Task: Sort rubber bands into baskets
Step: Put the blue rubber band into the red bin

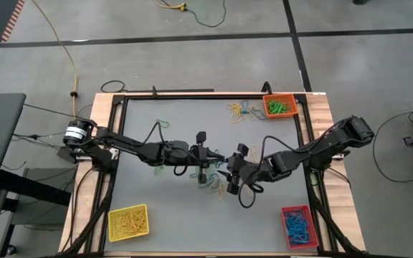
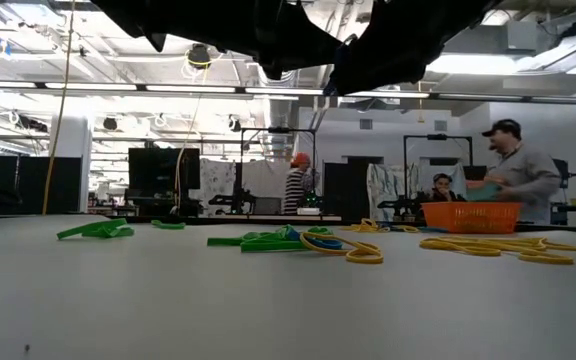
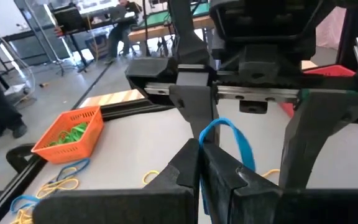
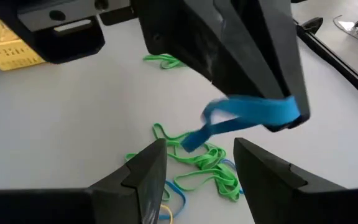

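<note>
At the table's middle my left gripper (image 1: 215,158) is shut on a blue rubber band (image 4: 244,115), held above the table. My right gripper (image 1: 228,170) faces it, open; its two fingers (image 4: 148,171) stand on either side of the band's free loop (image 3: 229,132) without touching it. Loose green, yellow and blue rubber bands (image 1: 214,185) lie on the table below both grippers. The orange basket (image 1: 279,106) with green bands stands far right, the yellow basket (image 1: 128,222) near left, the red basket (image 1: 299,226) with blue bands near right. My left gripper pinches one end of the blue band's loop (image 4: 283,113) between its two shut fingers (image 3: 219,171). The fingers come nearly level from the table's left. The band is lifted clear of the table, and its free loop sticks out past the fingertips toward my right gripper.
More yellow and blue bands (image 1: 239,111) lie beside the orange basket, and a few green ones (image 1: 162,127) at the far left. A black frame (image 1: 120,100) edges the table. People (image 2: 513,170) stand in the room beyond the far edge.
</note>
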You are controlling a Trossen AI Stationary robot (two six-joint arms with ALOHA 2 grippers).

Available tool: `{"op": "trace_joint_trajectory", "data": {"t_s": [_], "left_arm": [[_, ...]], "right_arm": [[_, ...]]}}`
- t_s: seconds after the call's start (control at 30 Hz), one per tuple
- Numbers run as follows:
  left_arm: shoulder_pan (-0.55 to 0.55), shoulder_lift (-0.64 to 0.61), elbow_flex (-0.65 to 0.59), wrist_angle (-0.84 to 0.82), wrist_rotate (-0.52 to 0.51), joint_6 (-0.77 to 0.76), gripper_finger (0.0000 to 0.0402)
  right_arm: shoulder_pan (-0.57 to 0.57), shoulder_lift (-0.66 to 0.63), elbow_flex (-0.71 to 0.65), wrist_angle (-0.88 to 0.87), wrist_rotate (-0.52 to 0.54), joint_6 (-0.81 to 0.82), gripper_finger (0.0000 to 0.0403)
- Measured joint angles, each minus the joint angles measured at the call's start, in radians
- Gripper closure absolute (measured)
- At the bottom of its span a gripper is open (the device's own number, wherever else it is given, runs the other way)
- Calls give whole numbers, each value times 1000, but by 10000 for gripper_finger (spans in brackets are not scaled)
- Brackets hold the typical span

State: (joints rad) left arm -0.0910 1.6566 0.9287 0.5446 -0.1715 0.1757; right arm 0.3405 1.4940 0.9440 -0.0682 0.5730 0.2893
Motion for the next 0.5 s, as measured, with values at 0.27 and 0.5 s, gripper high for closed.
{"op": "trace_joint_trajectory", "data": {"t_s": [0.27,0.5], "left_arm": [[-23,0,0,48,2,16,401],[-32,0,0,48,2,25,401]], "right_arm": [[-11,0,0,9,1,-1,191],[-23,0,0,10,2,-2,258]]}}
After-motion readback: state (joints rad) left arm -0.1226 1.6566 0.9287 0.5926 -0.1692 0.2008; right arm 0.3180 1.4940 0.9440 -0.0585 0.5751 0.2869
